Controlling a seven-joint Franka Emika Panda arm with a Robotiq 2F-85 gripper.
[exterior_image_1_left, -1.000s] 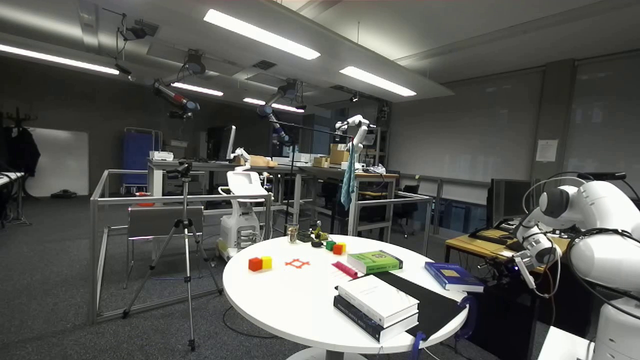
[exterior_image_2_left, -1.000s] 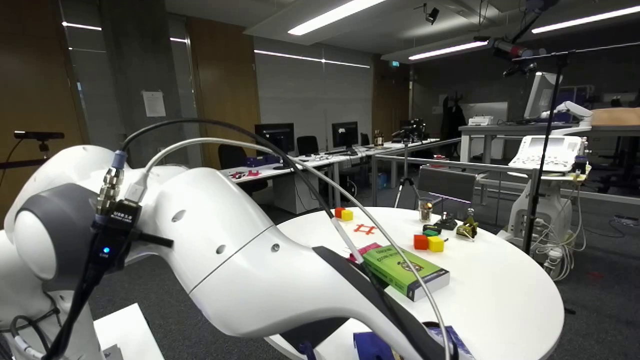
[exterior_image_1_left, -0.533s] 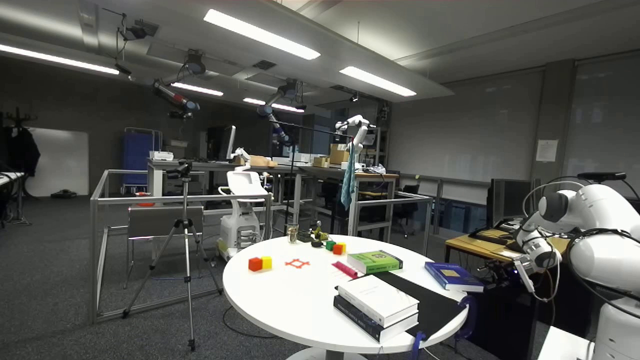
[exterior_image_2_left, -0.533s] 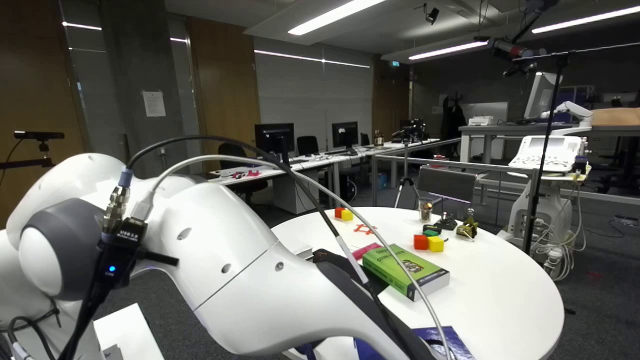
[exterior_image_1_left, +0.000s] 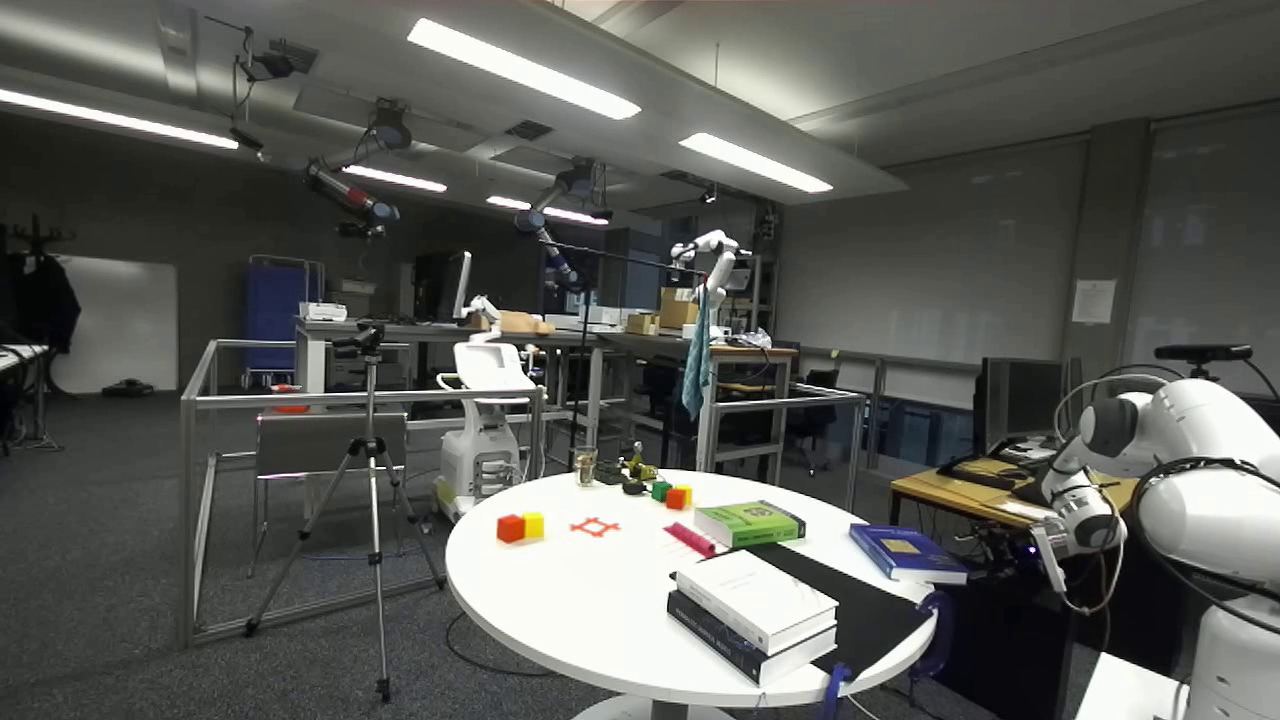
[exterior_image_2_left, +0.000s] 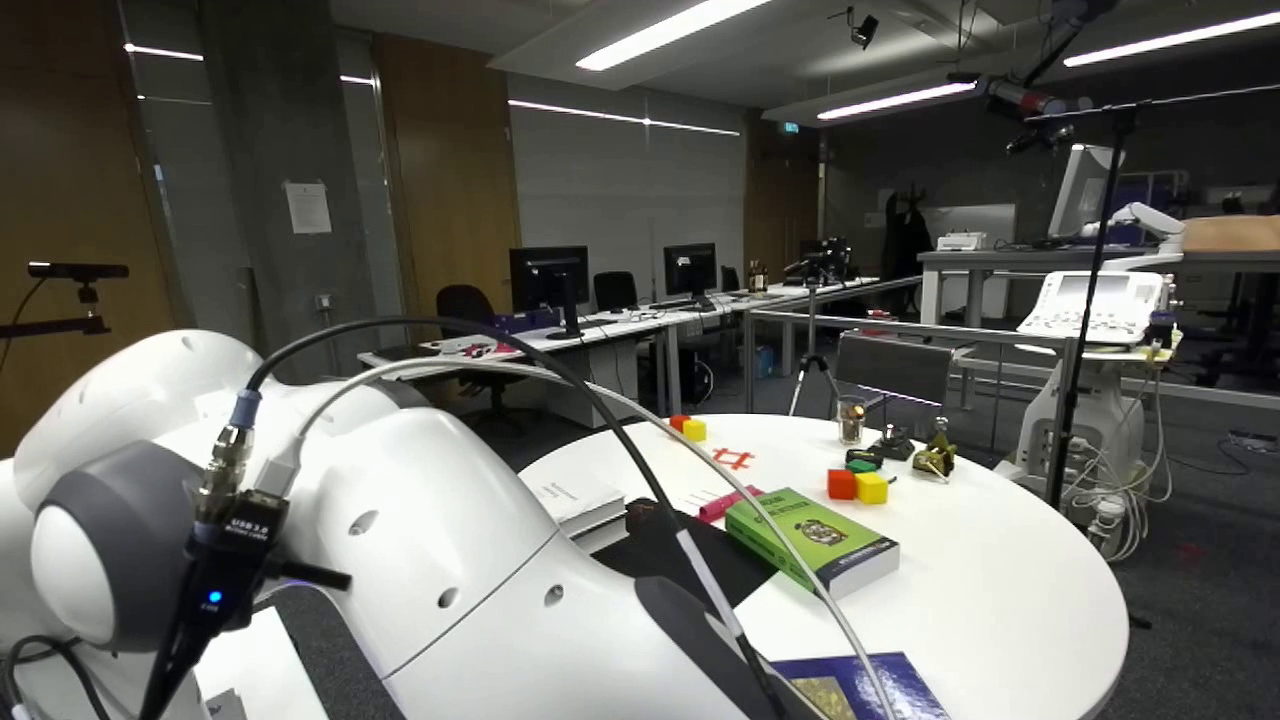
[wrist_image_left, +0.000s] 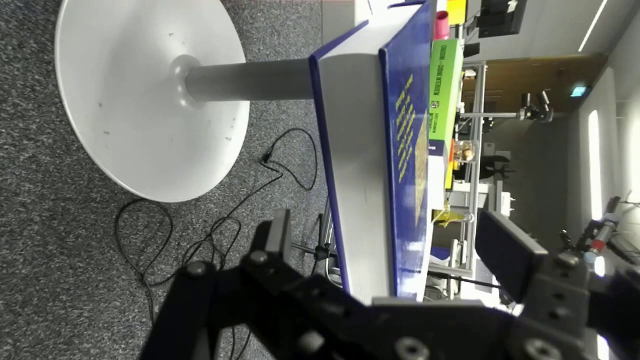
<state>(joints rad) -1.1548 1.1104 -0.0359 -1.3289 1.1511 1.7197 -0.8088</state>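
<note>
The round white table (exterior_image_1_left: 560, 600) carries a blue book (exterior_image_1_left: 907, 553), lying flat at its edge, one end jutting past the rim. A green book (exterior_image_1_left: 750, 523) lies near it, farther in from that edge. The gripper (wrist_image_left: 387, 231) is close to the blue book, its fingers (wrist_image_left: 502, 255) spread wide. In the wrist view, the book's pale page edge lines up with the gap between them, with open space seen on both sides; whether the tips reach beyond that edge, I cannot tell.

From far away, I hold the white arm (exterior_image_1_left: 1213, 518) bent and sloping down toward the pincer (wrist_image_left: 392, 235), whose jaws stand widely apart.
</note>
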